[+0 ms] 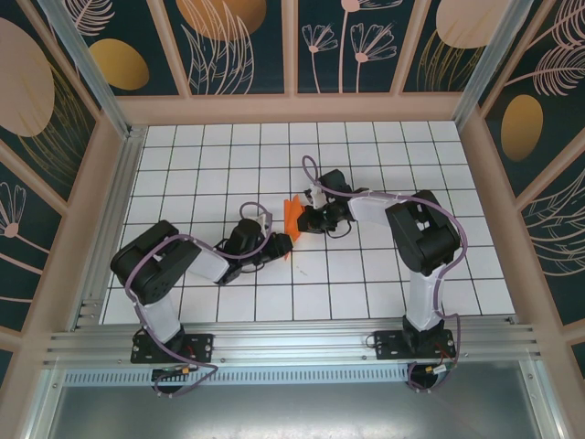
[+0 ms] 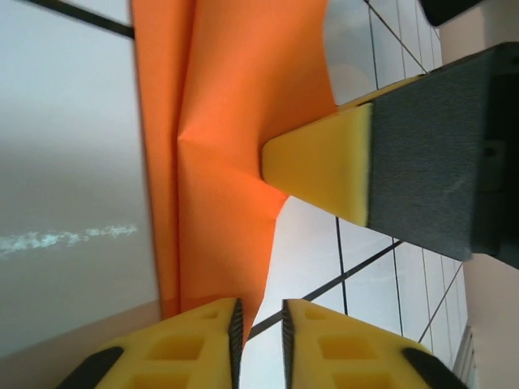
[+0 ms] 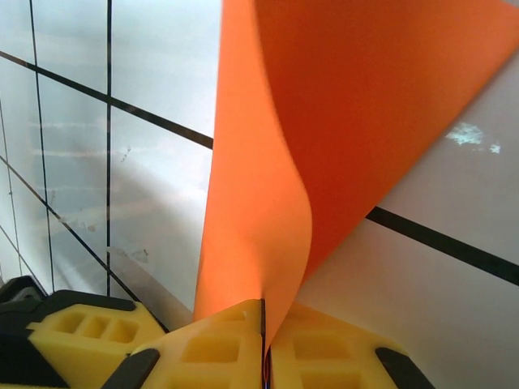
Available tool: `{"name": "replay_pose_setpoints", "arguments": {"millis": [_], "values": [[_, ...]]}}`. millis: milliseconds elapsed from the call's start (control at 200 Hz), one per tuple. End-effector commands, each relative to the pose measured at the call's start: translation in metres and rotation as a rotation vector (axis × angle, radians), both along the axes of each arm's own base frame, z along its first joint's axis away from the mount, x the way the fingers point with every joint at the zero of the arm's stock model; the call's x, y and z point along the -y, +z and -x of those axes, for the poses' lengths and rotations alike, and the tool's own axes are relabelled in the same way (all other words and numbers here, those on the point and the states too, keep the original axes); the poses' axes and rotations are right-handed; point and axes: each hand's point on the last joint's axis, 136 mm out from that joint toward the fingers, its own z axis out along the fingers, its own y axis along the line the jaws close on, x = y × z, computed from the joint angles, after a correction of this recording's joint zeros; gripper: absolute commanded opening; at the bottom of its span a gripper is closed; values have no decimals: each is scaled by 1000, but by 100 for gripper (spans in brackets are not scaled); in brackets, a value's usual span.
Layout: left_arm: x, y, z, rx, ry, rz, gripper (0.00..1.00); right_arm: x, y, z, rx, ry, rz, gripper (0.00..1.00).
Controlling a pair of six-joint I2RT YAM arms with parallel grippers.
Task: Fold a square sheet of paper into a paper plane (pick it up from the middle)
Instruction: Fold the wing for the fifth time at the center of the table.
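Grippers meet near the middle of the white gridded surface (image 1: 384, 155), with the sheet of paper (image 1: 292, 216) between them. From the top camera the bright orange sheet is a small, creased, layered shape that stands up from the surface instead of lying flat. The left gripper (image 1: 281, 245) is at its near end and the right gripper (image 1: 308, 219) is just at its right side.

On the right wrist camera, the right gripper (image 3: 263, 350) is clamped on the sheet of paper (image 3: 340, 121). Its two yellow pads are pressed together with the orange edge pinched in the seam. The paper rises from there in a curved fold, and the black grid lines of the surface (image 3: 162, 81) show behind it.

On the left wrist camera, the left gripper (image 2: 259, 344) stands slightly apart. A narrow gap shows between its yellow pads, and the surface is visible through it. The lower tip of the sheet of paper (image 2: 219, 162) comes down to the inner edge of the pad on the left of that view, but whether it touches the pad cannot be told. A vertical crease runs down the orange face. One yellow-tipped finger (image 2: 324, 170) of the right gripper presses against the paper's edge from the right side of that view.
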Motion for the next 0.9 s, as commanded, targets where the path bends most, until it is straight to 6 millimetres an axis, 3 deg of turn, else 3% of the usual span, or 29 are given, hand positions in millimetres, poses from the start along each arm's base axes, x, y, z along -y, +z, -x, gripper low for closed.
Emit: {"name": "replay_pose_setpoints", "arguments": {"millis": [0,150,355,691,896], "values": [[-5,25,-12,66,31,-9,31,0,-3,-4,29,17,19,10],[-16,26,-26,78,91,-77,42,-3,1,-1,31,30,9,10],[-25,10,-46,40,146,-169,46,-6,5,-2,37,42,-5,10],[-16,-26,-66,-71,151,-266,3,-8,8,-2,43,51,-13,8],[-19,-35,-66,-95,161,-295,0,-8,9,-2,43,51,-14,8]]}}
